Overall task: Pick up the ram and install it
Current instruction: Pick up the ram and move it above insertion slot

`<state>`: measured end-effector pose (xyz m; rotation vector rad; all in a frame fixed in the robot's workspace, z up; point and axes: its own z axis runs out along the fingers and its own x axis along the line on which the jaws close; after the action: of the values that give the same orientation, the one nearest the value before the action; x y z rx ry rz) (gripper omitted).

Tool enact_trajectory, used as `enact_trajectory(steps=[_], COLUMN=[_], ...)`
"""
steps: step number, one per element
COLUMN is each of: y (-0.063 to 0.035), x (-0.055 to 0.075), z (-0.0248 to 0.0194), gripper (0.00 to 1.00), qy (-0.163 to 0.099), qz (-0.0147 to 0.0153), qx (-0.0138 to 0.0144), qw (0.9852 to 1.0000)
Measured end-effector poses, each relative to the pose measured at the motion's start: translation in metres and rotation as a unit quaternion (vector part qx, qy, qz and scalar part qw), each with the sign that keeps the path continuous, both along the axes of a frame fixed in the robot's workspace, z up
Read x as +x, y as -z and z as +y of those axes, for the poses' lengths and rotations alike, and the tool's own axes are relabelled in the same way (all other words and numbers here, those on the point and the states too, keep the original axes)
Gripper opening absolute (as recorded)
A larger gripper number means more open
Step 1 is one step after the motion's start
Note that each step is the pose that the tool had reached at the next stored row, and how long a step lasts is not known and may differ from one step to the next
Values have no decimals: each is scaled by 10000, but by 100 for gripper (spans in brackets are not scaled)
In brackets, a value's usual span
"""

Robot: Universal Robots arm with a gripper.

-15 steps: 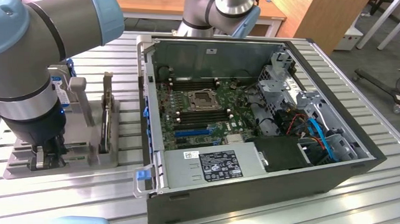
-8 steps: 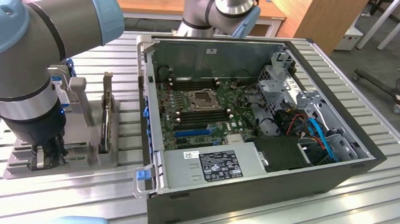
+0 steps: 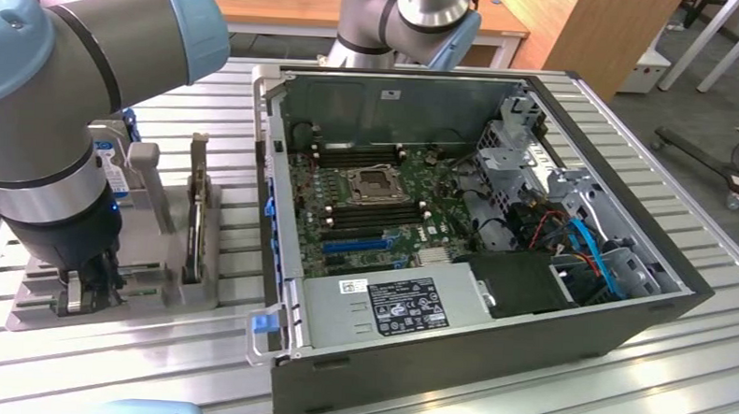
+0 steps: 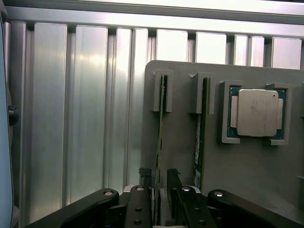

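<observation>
- Step in hand: the pick-up, at the grasp. The black two-fingered gripper (image 4: 159,175) is down over the flat grey plastic parts holder (image 4: 183,128), which lies on the ribbed aluminium table (image 4: 85,118).
- The ram (image 4: 160,118), a thin narrow green circuit-board stick, stands on edge in the holder with its far end seated in a grey bracket. It is not yet lifted.
- Claw: the fingers (image 4: 145,176) are drawn in, one on each side of the stick's near end, and pinch it as far as the wrist view tells.
- A second green stick (image 4: 201,128) stands parallel just beside it. A square silver processor (image 4: 256,111) sits in its own pocket beyond that.
- The open dark-grey computer case (image 3: 488,371) lies well apart, toward the exterior view's right. Long dark memory slots (image 3: 353,153) flank the socket on its green motherboard (image 3: 433,186).
- Judgement: the next move calls for a straight pull clear of the bracket with no twist, so the thin board neither binds nor knocks its neighbour.
</observation>
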<state>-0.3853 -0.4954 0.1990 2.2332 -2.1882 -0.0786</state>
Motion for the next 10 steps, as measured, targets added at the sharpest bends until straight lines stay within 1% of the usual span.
enact_trajectory(steps=[10], y=[-17], x=[0], z=[0], gripper=[27], qy=[0], qz=[0], qx=[3], qw=[10000])
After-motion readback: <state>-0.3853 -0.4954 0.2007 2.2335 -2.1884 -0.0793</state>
